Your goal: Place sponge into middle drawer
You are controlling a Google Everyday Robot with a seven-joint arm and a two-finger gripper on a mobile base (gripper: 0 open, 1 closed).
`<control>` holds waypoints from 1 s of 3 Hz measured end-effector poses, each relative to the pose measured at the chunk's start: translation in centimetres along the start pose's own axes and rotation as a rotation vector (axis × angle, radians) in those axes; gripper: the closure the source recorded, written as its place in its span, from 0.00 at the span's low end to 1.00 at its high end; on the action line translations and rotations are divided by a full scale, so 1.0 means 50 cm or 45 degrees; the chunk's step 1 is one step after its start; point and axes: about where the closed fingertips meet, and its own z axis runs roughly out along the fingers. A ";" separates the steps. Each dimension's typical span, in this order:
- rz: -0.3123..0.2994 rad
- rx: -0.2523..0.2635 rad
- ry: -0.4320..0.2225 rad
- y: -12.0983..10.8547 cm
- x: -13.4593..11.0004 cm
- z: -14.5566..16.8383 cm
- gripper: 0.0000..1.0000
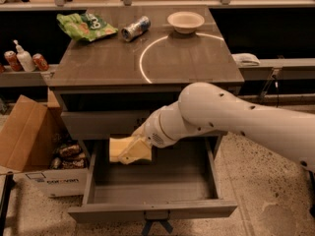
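The sponge (115, 147), a pale yellow foam block, is held in the air over the left rear part of the open middle drawer (162, 183), just below the upper drawer front (98, 124). It does not look to be resting on the drawer floor. The pincer (128, 154) is clamped on the sponge's right end, its cream-yellow fingers (140, 151) pointing left and slightly down. The foam sticks out to the left beyond them.

The white arm (236, 117) comes in from the right edge and slants down across the cabinet front, with its wrist in front of the upper drawer front. The middle drawer is pulled well out, showing a plain grey inside, and its flat front (152, 209) is nearest the camera.

On the bench (192, 65) above, well apart from the pincer, a green crisp bag (84, 26) lies at the back left. A drink can (136, 28) lies on its side just right of it, and a shallow white bowl (185, 21) stands at the back right.

To the left of the cabinet an open cardboard box (22, 134) sits on the floor. On the low shelf behind it stand a pump bottle (22, 59) and two red cans (40, 62).
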 end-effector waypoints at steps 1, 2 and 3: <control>0.070 0.046 0.017 -0.016 0.101 -0.004 1.00; 0.150 0.084 0.032 -0.048 0.197 0.002 1.00; 0.239 0.109 0.064 -0.082 0.284 0.031 1.00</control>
